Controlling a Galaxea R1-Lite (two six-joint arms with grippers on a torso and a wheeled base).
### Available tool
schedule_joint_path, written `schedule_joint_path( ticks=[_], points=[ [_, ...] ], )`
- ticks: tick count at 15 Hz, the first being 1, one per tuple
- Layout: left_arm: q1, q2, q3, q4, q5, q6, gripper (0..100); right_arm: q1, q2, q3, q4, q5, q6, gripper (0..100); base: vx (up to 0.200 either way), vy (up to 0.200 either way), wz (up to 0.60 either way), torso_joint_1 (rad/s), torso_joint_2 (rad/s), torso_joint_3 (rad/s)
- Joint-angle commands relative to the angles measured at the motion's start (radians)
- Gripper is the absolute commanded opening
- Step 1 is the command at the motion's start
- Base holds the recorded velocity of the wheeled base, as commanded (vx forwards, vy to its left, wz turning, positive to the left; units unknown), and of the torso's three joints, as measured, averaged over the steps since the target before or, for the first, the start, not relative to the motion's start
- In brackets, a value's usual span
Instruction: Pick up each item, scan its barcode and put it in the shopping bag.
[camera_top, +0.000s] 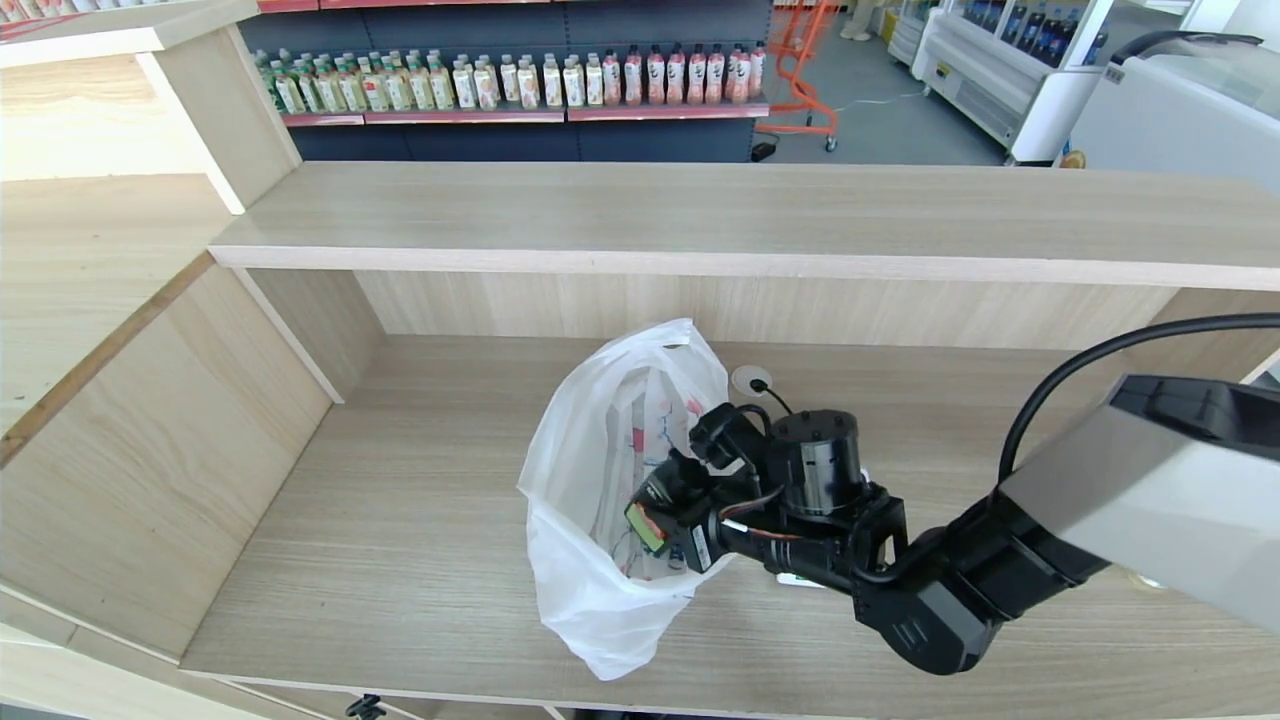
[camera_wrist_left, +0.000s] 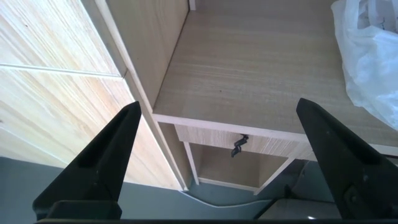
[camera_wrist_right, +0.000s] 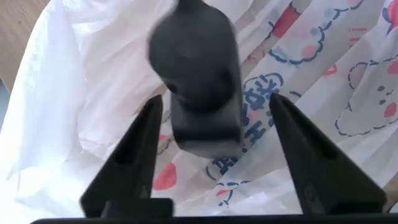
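At the near left corner of the bench (camera_top: 400, 560), the left pincer (camera_wrist_left: 217, 104) hangs just off the front edge. Its fingers are spread wide with nothing between them.

Further in, toward the middle of the bench, stands the bag (camera_top: 590, 560), white, thin and crumpled, its mouth gaping upward. The right pincer (camera_wrist_right: 214, 102) is dipped into that mouth from the right side. Its fingers are well apart. Between them is a dark item (camera_wrist_right: 199, 81), too blurred to make out; it seems to be loose, with a clear gap on one side at least. Under it is the bag's own white plastic (camera_wrist_right: 348, 81), printed with blue outlines and red shapes.

Just to the right of the bag's far end a round cable port (camera_top: 750, 380) is set in the bench top. Beyond that runs a raised ledge (camera_top: 700, 215), and past it, across the aisle, a shelf (camera_top: 520, 115) lined with bottles (camera_top: 560, 80).
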Motion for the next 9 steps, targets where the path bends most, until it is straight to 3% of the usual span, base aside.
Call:
schedule_joint_path(
  ticks=[1, 6, 9],
  points=[
    [0.000, 0.001, 0.000, 0.000, 0.000, 0.000, 100, 0.000, 0.017, -0.012, 0.000, 0.002, 0.011, 100, 0.000, 0.000, 0.00, 0.000, 0.00, 0.000],
    [0.000, 0.000, 0.000, 0.000, 0.000, 0.000, 100, -0.035, -0.164, -0.001, 0.014, 0.005, 0.310, 100, 0.000, 0.000, 0.00, 0.000, 0.00, 0.000],
    [0.000, 0.000, 0.000, 0.000, 0.000, 0.000, 100, -0.080, -0.418, 0.113, 0.085, 0.010, 0.416, 100, 0.000, 0.000, 0.00, 0.000, 0.00, 0.000]
  ],
)
